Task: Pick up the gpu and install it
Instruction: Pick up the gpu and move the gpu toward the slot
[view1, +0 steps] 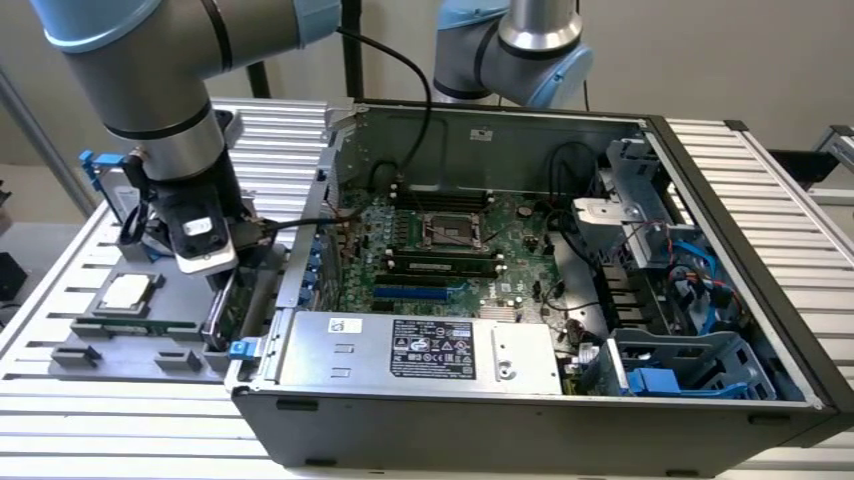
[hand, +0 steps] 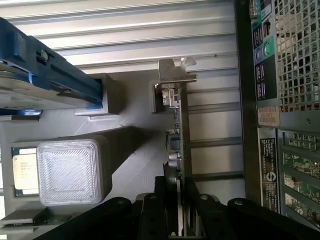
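The gpu (hand: 178, 131) stands on edge in a slot of the grey tray (hand: 130, 145), and its silver end bracket (hand: 175, 75) is at the far end from me. My gripper (hand: 177, 207) straddles the card, with a black finger (hand: 162, 202) pressed close on each face. In the exterior view the gripper (view1: 230, 280) hangs over the tray (view1: 80, 352) at the left, right beside the open computer case (view1: 534, 405), and the dark gpu (view1: 254, 292) is below it. The motherboard (view1: 441, 235) with its blue slot (view1: 420, 293) lies inside the case.
The tray also holds a processor (view1: 127, 291), a green memory stick (view1: 134, 326) and a silver hard drive with blue rails (hand: 35, 75). The case wall (hand: 250, 125) runs close along the card. A second arm (view1: 521, 45) stands behind the case.
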